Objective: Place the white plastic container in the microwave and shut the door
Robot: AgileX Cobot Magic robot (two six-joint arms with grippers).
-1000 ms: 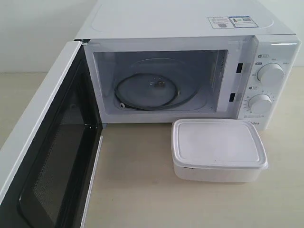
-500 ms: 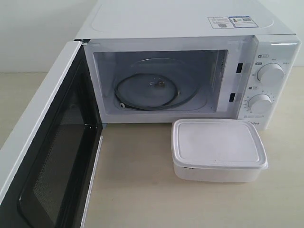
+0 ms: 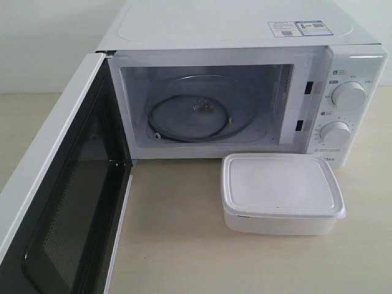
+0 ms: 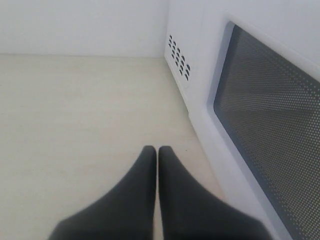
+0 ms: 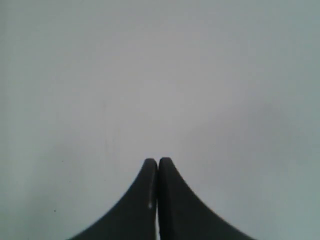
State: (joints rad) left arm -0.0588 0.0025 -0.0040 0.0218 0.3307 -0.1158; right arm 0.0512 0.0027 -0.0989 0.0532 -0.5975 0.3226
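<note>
- The microwave (image 3: 245,24) is sitting open, with only its glass turntable (image 3: 196,116) inside.
- The door (image 3: 55,159) is hanging out toward 7 o'clock.
- The white plastic container (image 3: 280,184) is sitting lidded at 5 o'clock of the cavity, contents hidden. It's looking light, stiff and slick, so I'm thinking pinch it under the rim.
- The left gripper (image 4: 157,150) and right gripper (image 5: 158,161) are both pinched closed on nothing.

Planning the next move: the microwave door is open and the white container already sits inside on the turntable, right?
No. The door is open, but the white plastic container stands outside, on the table in front of the microwave, as the exterior view shows.
</note>
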